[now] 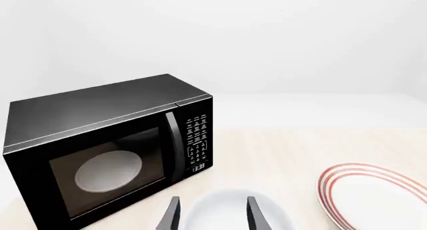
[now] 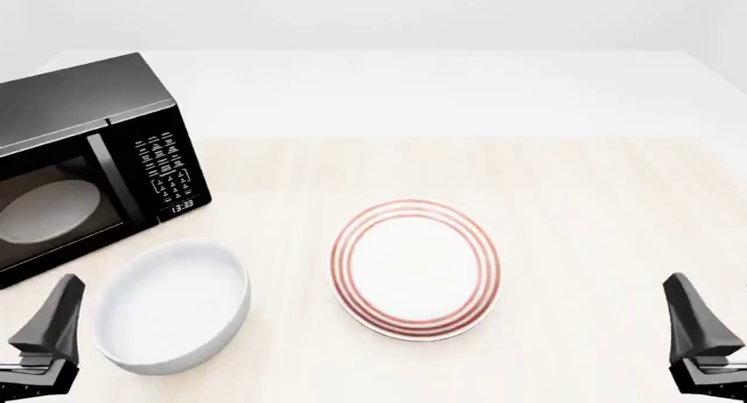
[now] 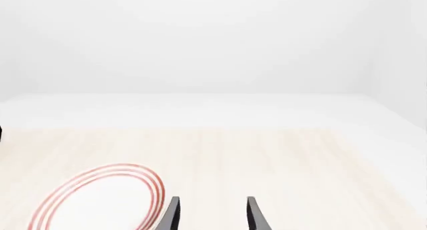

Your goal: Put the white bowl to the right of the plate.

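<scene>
The table (image 2: pixel 561 184) carries three items. The microwave (image 2: pixel 82 167) stands at the far left, door closed, a pale disc visible through its window; it plays no part in the task and only bounds the left arm's room. The plate (image 2: pixel 417 269) lies flat near the middle, with bare table to its right, which is the evident destination. The bowl (image 2: pixel 173 305) sits upright to the left of the plate, apart from it and just in front of the microwave, so it lies on the wrong side and the task is not yet done.

The left gripper (image 1: pixel 212 215) has its fingers spread, holding nothing, with the bowl straight ahead between them: well placed for a rim grasp. The right gripper (image 3: pixel 212 215) is likewise spread and empty, aimed at the bare table beside the plate.
</scene>
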You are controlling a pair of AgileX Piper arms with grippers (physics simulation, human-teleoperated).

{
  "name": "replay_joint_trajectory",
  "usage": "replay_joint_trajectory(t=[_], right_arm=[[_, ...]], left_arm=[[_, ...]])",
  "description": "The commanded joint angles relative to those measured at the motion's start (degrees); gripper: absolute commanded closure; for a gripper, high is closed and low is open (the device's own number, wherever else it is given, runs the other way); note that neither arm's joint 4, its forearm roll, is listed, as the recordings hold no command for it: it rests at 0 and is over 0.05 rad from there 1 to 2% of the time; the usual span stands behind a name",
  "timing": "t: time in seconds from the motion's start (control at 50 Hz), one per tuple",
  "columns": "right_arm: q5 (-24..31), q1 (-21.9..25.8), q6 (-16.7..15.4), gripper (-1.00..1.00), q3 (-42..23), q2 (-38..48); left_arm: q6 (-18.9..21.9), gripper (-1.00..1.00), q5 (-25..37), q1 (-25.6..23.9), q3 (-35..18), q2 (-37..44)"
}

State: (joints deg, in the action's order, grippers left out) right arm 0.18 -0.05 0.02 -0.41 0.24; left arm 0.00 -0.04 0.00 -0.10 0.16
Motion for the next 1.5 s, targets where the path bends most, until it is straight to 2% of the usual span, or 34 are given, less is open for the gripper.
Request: replay_joint_trajectory(t=[0.02, 0.18, 0.26, 0.38, 0.46, 0.62, 0.68, 0.74, 0.76, 0.78, 0.82, 0.84, 0.86, 0.88, 0.92, 0.96, 1.02, 1.06, 1.14, 1.22, 1.5], right_arm=[[-3.08, 0.41, -0.61, -1.0, 0.38, 4.6], [-2.25, 0.17, -0.86, -1.0, 0.33, 3.65], [-1.99, 0.06, 0.2, -1.0, 0.29, 3.2], [-1.54, 0.33, -1.28, -1.0, -0.22, 2.65], [-5.94, 2.01, -1.52, -1.0, -1.52, 10.39], [-7.68, 5.24, -3.26, -1.0, -8.84, 20.26], [-10.38, 6.91, -1.94, -1.0, -12.63, 29.54], [-10.91, 8.13, -1.5, -1.0, -14.92, 32.64], [-11.14, 9.36, 0.01, -1.0, -16.74, 35.04], [-11.17, 9.36, 0.01, -1.0, -16.76, 35.09], [-12.37, 14.16, -0.15, -1.0, -19.63, 41.73], [-12.42, 14.16, -0.15, -1.0, -19.64, 41.78], [-13.82, 14.41, -1.36, -1.0, -21.05, 45.69], [-14.19, 15.22, -0.51, -1.0, -22.3, 46.9], [-14.18, 16.1, -0.52, -1.0, -23.37, 48.33], [-13.93, 18.63, -1.25, -1.0, -27.47, 51.92], [-14.42, 19.94, -0.59, -1.0, -30.24, 55.28], [-14.79, 20.16, -1.25, -1.0, -32.77, 59.44], [-15.79, 23.52, -1.08, -1.0, -36.25, 63.26], [-16.2, 24.96, -1.43, -1.0, -39.09, 66.69], [-13.79, 32.21, -1.62, -1.0, -47.9, 75.97]], left_arm=[[0.0, -1.0, -0.06, 0.0, -0.15, 0.25], [0.0, -1.0, -0.06, 0.0, -0.15, 0.25], [0.0, -1.0, -0.06, 0.0, -0.15, 0.25], [0.0, -1.0, -0.06, 0.0, -0.15, 0.25], [0.0, -1.0, -0.06, 0.0, -0.15, 0.25], [0.0, -1.0, -0.06, 0.0, -0.15, 0.25], [0.0, -1.0, -0.06, 0.0, -0.15, 0.25], [0.0, -1.0, -0.06, 0.0, -0.15, 0.25], [0.0, -1.0, -0.06, 0.0, -0.15, 0.25], [0.0, -1.0, -0.06, 0.0, -0.15, 0.25], [0.0, -1.0, -0.06, 0.0, -0.15, 0.25], [0.0, -1.0, -0.06, 0.0, -0.15, 0.25], [0.0, -1.0, -0.06, 0.0, -0.15, 0.25], [0.0, -1.0, -0.06, 0.0, -0.15, 0.25], [0.0, -1.0, -0.06, 0.0, -0.15, 0.25], [0.0, -1.0, -0.06, 0.0, -0.15, 0.25], [0.0, -1.0, -0.06, 0.0, -0.15, 0.25], [0.0, -1.0, -0.06, 0.0, -0.15, 0.25], [0.0, -1.0, -0.06, 0.0, -0.15, 0.25], [0.0, -1.0, -0.06, 0.0, -0.15, 0.25], [0.0, -1.0, -0.06, 0.0, -0.15, 0.25]])
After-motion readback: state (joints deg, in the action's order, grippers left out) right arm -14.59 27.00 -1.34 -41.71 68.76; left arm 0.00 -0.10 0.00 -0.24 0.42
